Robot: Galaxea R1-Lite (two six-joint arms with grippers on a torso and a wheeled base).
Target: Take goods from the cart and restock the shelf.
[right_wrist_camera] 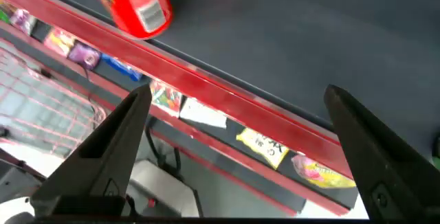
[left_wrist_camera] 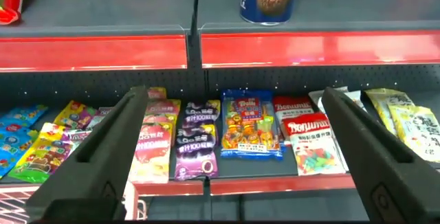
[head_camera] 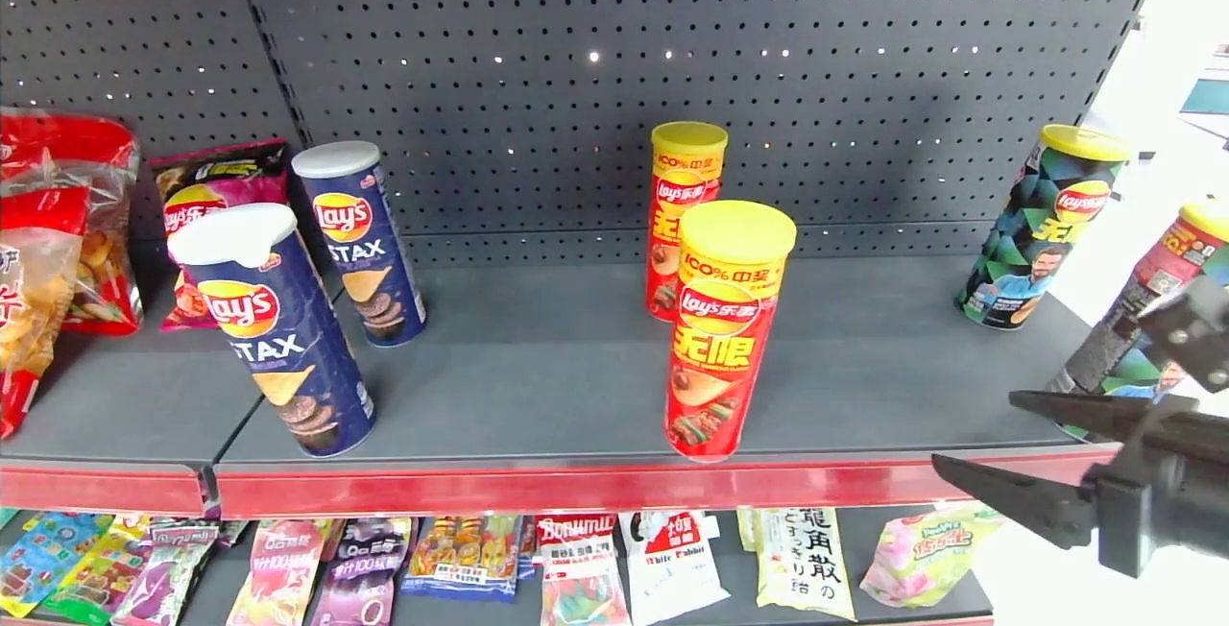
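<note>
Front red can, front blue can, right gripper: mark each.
front red can (head_camera: 722,348), head view, middle of its label.
front blue can (head_camera: 283,340), head view, middle of its label.
right gripper (head_camera: 975,430), head view, midway between its fingertips.

Two bare stretches lie on the shelf (head_camera: 566,367). The wider one runs between the front blue can (head_camera: 278,338) and rear blue can (head_camera: 363,242) on the left and the front red can (head_camera: 725,338) and rear red can (head_camera: 684,218) at centre. It is open from the red front lip (head_camera: 576,487) back to the pegboard wall (head_camera: 672,60).

The second stretch lies between the red cans and the green-patterned can (head_camera: 1042,228) at the right rear. Another patterned can (head_camera: 1138,309) stands at the right end, partly hidden behind the right hand (head_camera: 975,429). That hand sits at the front lip, jaws apart.

Left of the blue cans, snack bags (head_camera: 58,232) crowd the shelf.
</note>
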